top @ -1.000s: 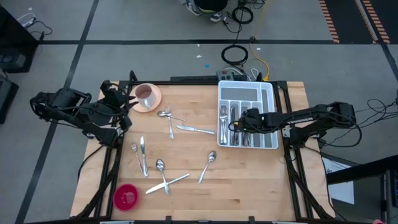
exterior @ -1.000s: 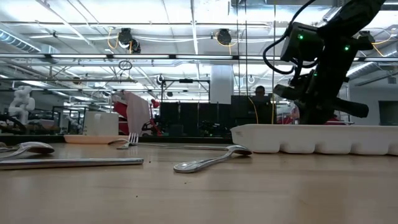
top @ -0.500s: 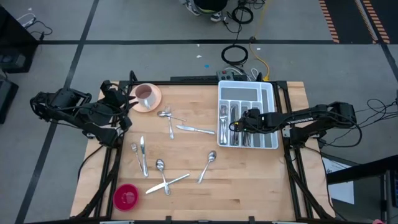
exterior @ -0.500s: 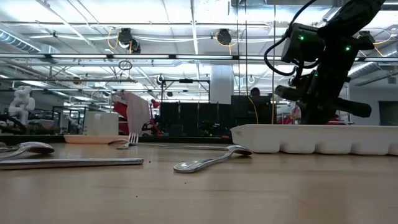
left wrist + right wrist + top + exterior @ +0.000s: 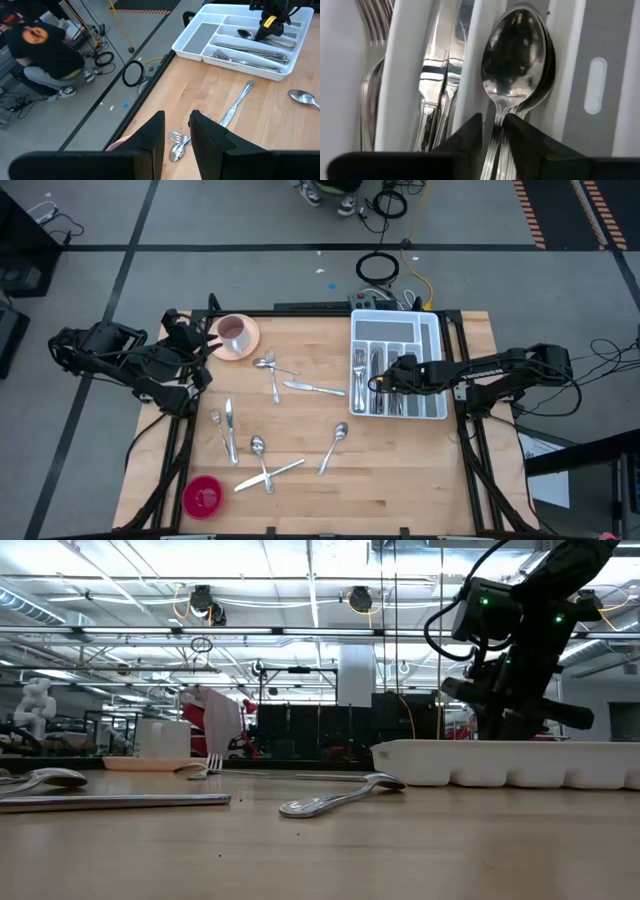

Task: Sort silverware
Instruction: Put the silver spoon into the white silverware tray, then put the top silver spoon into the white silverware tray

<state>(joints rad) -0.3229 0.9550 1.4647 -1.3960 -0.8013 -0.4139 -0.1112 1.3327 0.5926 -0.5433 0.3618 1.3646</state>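
Where fingers (image 5: 470, 131) straddle, spoon (image 5: 512, 60) handle hidden

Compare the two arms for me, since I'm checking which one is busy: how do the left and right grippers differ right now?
The right gripper reaches over the white cutlery tray, low in its spoon slot; the left gripper sits at the table's far left corner beside the pink cup. The right gripper's jaws straddle a spoon handle lying in the tray; nothing lies between the left gripper's jaws. Both are dark, two-fingered, jaws slightly apart.
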